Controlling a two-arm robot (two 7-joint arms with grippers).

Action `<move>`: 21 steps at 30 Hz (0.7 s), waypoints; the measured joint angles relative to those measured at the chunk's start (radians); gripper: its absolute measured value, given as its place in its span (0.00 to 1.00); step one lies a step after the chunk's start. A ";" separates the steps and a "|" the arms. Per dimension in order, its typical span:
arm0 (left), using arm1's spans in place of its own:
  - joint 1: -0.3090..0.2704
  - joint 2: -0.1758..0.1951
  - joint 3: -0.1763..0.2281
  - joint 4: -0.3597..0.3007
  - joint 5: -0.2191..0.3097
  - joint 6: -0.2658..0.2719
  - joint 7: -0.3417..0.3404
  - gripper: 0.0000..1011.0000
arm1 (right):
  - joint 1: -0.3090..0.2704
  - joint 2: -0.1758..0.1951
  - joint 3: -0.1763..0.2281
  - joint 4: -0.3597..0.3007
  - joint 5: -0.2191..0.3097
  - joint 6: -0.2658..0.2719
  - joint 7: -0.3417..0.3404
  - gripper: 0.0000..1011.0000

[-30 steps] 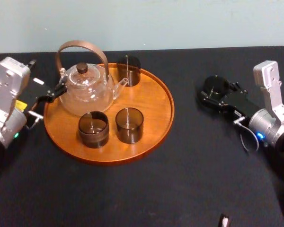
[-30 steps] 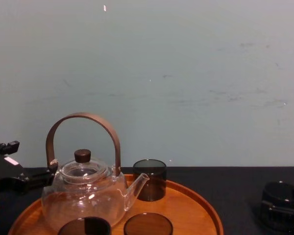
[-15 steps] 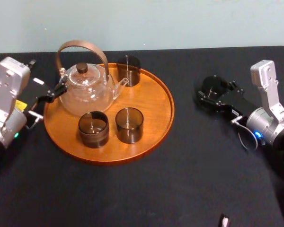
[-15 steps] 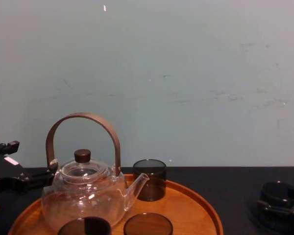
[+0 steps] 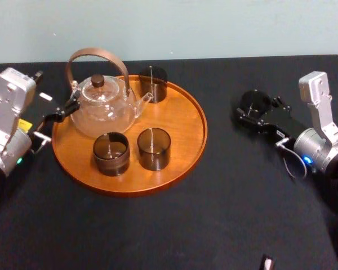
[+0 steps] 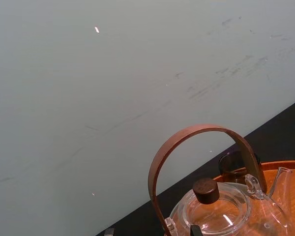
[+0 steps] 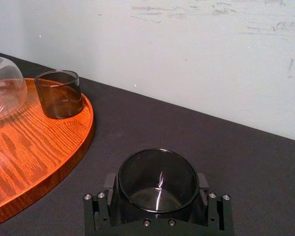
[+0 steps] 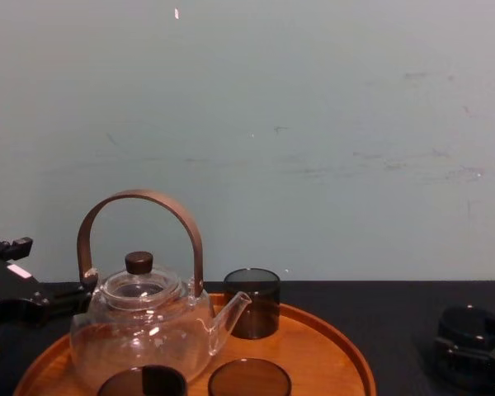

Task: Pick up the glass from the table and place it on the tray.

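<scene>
Glass (image 7: 157, 169): standing upright and empty on the table (image 5: 214, 214), well to the right of the tray (image 5: 183, 152). Sitting between the jaws of the right gripper (image 7: 156, 194), neither side pressing on its wall, so not yet closed on it. Judging the closing as the step in hand; the glass is still resting on the tabletop. Then lifting straight up, keeping it level, and getting above the tray's raised rim before travelling left. Aiming for the bare wood on the tray's right half, steering clear of the front-right tray glass (image 5: 154, 149) and the teapot (image 5: 101, 104) spout. Not squeezing hard: smooth thin wall, probably prone to slipping or cracking. Leaving the left gripper (image 5: 59, 115) idle, jaws apart, by the tray's left rim beside the teapot.
</scene>
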 joint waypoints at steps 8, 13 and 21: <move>0.000 0.000 0.000 0.000 0.000 0.000 0.000 0.99 | -0.001 0.000 0.001 -0.001 0.001 0.001 -0.001 0.90; 0.000 0.000 0.000 0.000 0.000 0.000 0.000 0.99 | -0.001 0.000 0.001 -0.002 0.001 0.002 -0.002 0.90; 0.000 0.000 0.000 0.000 0.000 0.000 0.000 0.99 | -0.002 0.000 0.001 -0.002 0.001 0.002 -0.002 0.90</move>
